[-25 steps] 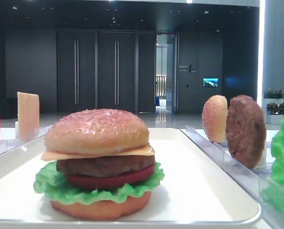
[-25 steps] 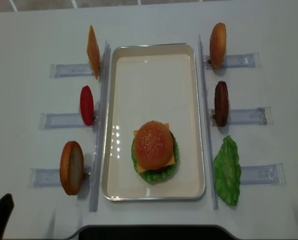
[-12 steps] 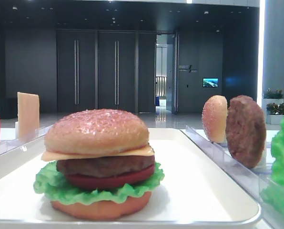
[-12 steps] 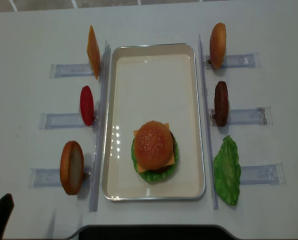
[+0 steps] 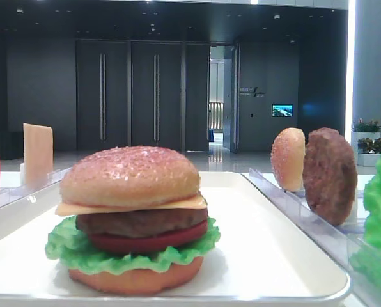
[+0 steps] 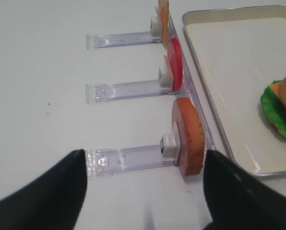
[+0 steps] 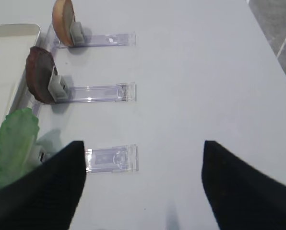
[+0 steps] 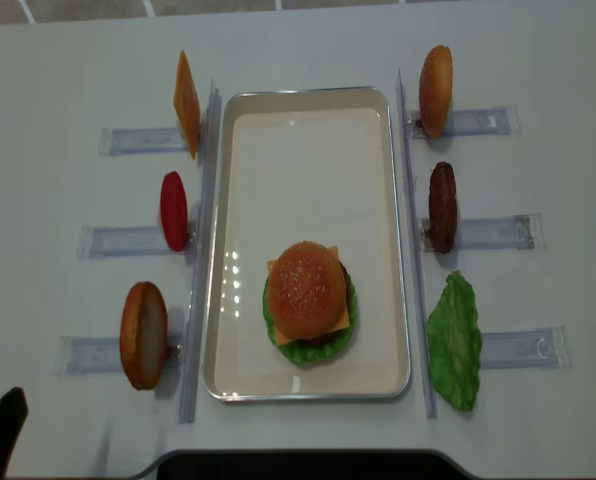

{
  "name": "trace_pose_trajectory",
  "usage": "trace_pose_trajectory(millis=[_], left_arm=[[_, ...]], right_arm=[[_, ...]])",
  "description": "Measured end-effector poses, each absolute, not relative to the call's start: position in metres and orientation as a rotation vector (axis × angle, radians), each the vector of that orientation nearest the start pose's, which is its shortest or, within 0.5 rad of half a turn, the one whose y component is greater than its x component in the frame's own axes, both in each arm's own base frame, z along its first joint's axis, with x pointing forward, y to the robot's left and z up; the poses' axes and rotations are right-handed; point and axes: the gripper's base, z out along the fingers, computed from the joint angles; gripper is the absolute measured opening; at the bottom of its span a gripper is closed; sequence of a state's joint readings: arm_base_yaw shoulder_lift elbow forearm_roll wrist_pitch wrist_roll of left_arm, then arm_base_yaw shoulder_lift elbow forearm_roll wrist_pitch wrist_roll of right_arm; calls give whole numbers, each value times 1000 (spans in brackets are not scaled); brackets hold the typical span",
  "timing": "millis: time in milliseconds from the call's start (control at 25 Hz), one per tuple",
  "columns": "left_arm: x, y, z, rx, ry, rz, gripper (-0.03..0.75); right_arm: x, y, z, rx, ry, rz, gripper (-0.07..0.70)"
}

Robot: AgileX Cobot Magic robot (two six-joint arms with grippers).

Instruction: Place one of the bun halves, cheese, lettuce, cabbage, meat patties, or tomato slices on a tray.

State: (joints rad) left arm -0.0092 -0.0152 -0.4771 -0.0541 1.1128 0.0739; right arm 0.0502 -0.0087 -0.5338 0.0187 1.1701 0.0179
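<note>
Change since a second ago: the right arm has moved; the burger stack and the left arm look the same as in the earlier views.
Meaning for the task: the placing looks finished, and both arms are pulled back.
Bun top [image 8: 306,289]: glossy, speckled, golden-brown dome crowning the stack, near the tray's front edge.
Orientation: dome up, flat face down; it is round, so no long axis shows, and its axis stands upright.
Stack below: cheese [image 5: 130,206], meat patty [image 5: 141,222], tomato slice [image 5: 149,242], lettuce [image 5: 130,254], then the flat bun base [image 5: 136,278].
Tray [image 8: 308,150]: white, rectangular, at the tabletop's middle, long side running front to back.
Spares: second bun top [image 8: 436,90], patty [image 8: 442,206] and lettuce leaf [image 8: 454,342] stand in clear racks [image 8: 498,232] along the tray's right edge.
Left gripper [image 6: 145,201]: jaws wide apart, empty, over the tabletop's front left corner.
Right gripper [image 7: 144,187]: jaws wide apart, empty, over the front right.
</note>
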Motion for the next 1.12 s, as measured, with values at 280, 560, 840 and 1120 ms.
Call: trace_pose_trajectory(millis=[280, 560, 840, 1120], left_arm=[[-7, -4, 267, 91, 2101, -27, 576], [-7, -4, 267, 91, 2101, -27, 576], [-7, -4, 267, 91, 2101, -27, 576], [-7, -4, 267, 91, 2101, -27, 576]], right_arm=[[-11, 3, 273, -58, 2107, 84, 486], [-11, 3, 273, -65, 2104, 79, 486], [-11, 3, 273, -65, 2104, 79, 486], [-11, 3, 273, -65, 2104, 79, 486]])
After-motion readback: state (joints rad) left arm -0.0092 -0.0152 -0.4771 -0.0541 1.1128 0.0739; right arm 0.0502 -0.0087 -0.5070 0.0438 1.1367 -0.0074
